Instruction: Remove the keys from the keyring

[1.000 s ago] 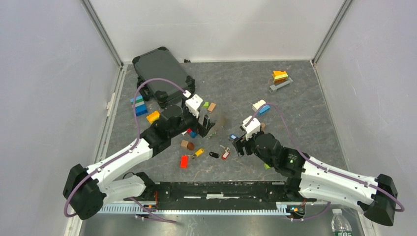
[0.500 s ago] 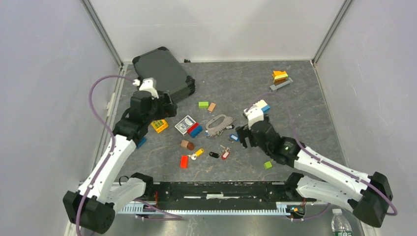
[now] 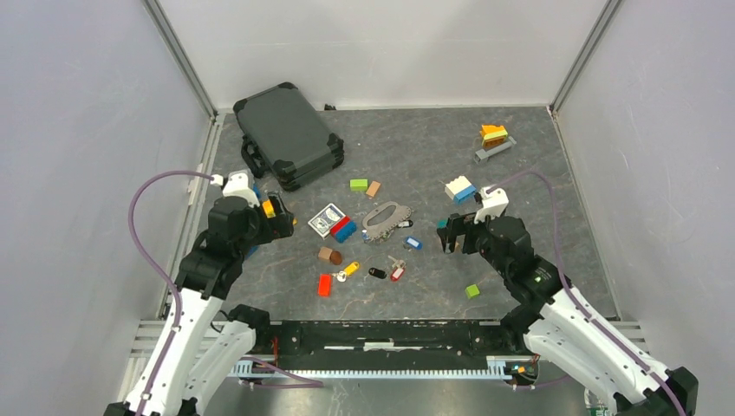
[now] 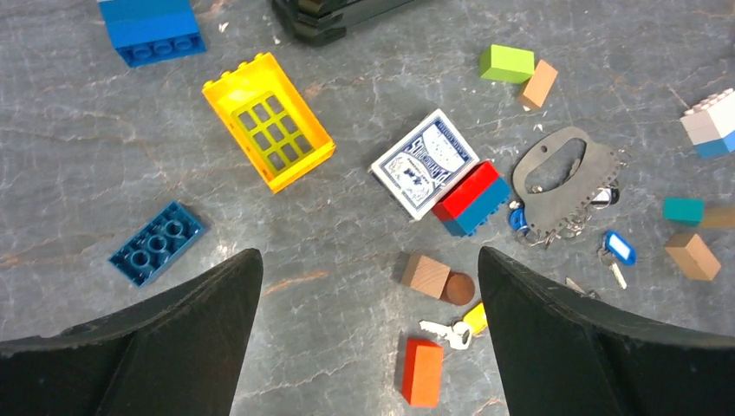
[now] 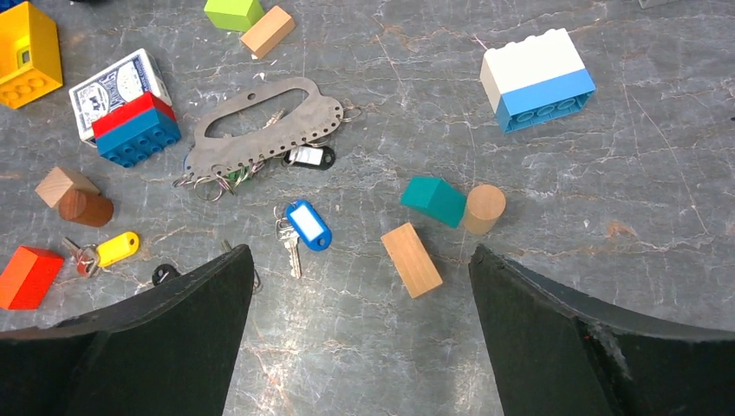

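The keyring (image 3: 392, 223) is a flat grey elongated loop with a row of holes, lying mid-table beside the card box; it also shows as the keyring (image 4: 574, 196) and the keyring (image 5: 279, 132). A black-tagged key (image 5: 308, 157) and small rings still hang at its edge. Loose on the table lie a blue-tagged key (image 5: 305, 227), a yellow-tagged key (image 4: 464, 321), a black-tagged key (image 3: 377, 273) and a red-tagged key (image 3: 398, 271). My left gripper (image 3: 277, 220) hovers open at the left, well away from the ring. Right of the ring, my right gripper (image 3: 450, 236) is also open. Neither holds anything.
A black case (image 3: 289, 134) sits at the back left. A card box (image 3: 324, 218) with a red and blue brick lies left of the ring. A yellow brick (image 4: 269, 121), blue bricks, a white and blue brick (image 5: 537, 78), wooden blocks and an orange block (image 4: 423, 371) are scattered around.
My left arm has drawn back from the middle to the left side, uncovering the keyring. My right arm has pulled back to the right. Both grippers stay open.
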You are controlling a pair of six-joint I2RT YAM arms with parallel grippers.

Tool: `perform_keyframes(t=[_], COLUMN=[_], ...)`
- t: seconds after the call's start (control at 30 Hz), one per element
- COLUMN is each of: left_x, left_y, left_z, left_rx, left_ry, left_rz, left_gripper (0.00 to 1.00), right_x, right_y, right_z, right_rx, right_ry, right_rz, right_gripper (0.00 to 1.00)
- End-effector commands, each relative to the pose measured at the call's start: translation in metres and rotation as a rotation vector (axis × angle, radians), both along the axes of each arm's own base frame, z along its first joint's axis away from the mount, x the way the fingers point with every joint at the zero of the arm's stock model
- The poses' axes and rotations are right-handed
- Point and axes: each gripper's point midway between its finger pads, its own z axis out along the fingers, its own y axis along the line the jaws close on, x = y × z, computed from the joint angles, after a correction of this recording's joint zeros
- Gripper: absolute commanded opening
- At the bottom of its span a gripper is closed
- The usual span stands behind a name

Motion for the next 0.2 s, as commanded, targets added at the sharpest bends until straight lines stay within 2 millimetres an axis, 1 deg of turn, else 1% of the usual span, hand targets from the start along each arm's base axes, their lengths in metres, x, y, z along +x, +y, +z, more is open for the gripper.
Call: perform_keyframes(t=[0.0,0.1,0.17], left_x=[-0.006,-0.005,-0.006], left_y=[0.011,0.012,0.011], left_z=[0.003,0.001,0.012], left_rx=[0.026,0.029,0.011], left_ry=[-0.019,-0.015,-0.036], left_rz=[0.039,0.046,0.045], left_gripper=[1.00,1.00,1.00], right_x=[0.004,0.005,0.005], right_y=[-0.003,-0.011,-0.018], right_z=[0.012,0.011,0.009], right_rx=[0.049,0.029,0.011], right_ry=[-0.058,-0.069,-0.066], right_rz=[-0.037,-0.069,-0.099], right_gripper=[0.98,0.98,0.98])
